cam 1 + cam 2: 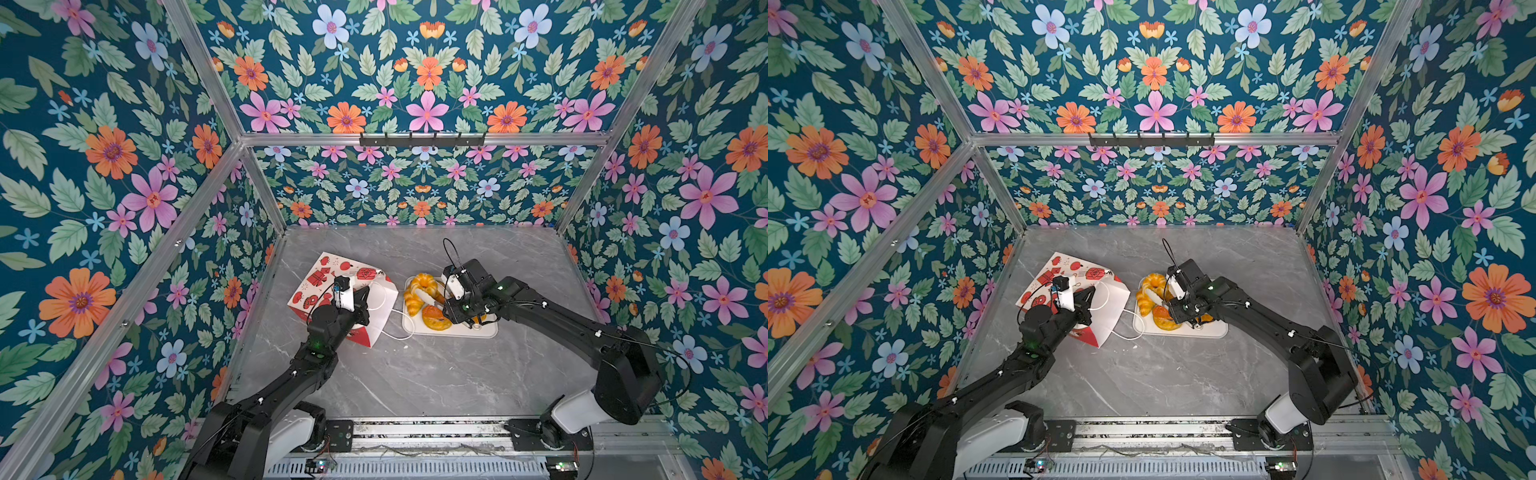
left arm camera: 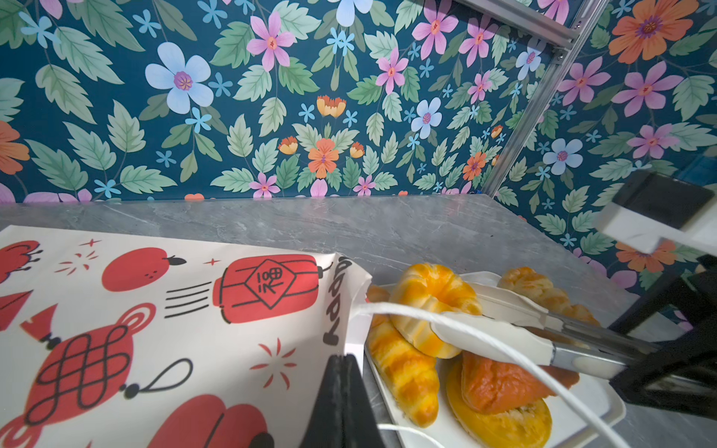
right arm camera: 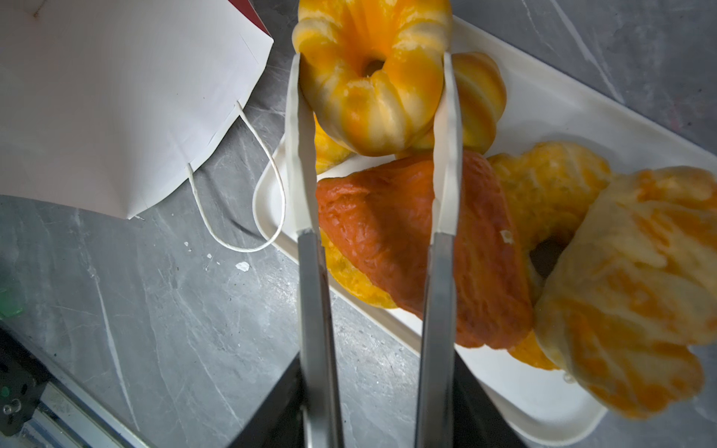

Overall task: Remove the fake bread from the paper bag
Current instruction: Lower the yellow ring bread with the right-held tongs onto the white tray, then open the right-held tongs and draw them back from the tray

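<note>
Several pieces of fake bread lie heaped on the white tray (image 1: 486,332), right of centre in both top views. The ring cake (image 3: 370,89) sits topmost, at the upper middle of the right wrist view. The orange-brown bun (image 3: 419,240) is just below it and the braided loaf (image 3: 628,271) is at the right edge. The croissant (image 2: 403,372) lies along the tray's left rim in the left wrist view.

The paper bag (image 1: 328,274) lies on its side on the bench (image 1: 415,374), just left of the tray, with its mouth facing the tray. Whether anything is left inside cannot be told.

The right claw (image 3: 378,422) is part closed around metal tongs (image 3: 320,310), whose white tips press both flanks of the ring cake. The left claw (image 2: 341,388) is fully closed at the bag's rim, apparently pinching the paper edge.

The pastries look light and somewhat squashy, with a slick glaze, so a hard squeeze would likely dent one or shoot it out sideways. Gripping across the cake's widest ribs, as the tips do here, seems the safest hold.

The bag is thin, creases easily and would slide, so it is best held at the rim. Its cord handles hang limp and could snag the tongs.
</note>
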`<act>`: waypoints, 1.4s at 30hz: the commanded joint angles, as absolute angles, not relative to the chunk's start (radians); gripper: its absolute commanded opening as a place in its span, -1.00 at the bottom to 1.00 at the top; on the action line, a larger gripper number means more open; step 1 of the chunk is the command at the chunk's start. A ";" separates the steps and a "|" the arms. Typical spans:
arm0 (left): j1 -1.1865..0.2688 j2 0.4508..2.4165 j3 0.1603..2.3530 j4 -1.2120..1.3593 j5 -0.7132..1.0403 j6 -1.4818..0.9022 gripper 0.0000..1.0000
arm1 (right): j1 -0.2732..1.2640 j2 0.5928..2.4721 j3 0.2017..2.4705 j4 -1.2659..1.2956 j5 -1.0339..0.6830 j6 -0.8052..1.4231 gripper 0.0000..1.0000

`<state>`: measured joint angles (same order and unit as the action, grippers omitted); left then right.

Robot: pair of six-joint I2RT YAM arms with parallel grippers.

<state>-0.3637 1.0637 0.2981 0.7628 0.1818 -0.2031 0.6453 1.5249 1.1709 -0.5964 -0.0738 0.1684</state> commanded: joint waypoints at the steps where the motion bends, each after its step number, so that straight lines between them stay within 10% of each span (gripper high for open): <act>1: -0.362 1.064 0.298 0.789 0.186 -0.203 -0.94 | 0.646 1.524 1.173 -0.583 -0.058 0.163 -0.01; 42: -0.363 1.069 0.308 0.794 0.198 -0.210 -0.94 | 0.646 1.393 1.094 -0.434 -0.006 0.186 0.24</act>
<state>-0.3630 1.0691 0.3027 0.7628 0.1928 -0.2070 0.6453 1.4094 1.1023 -0.5121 -0.0433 0.1776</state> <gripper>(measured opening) 0.040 0.621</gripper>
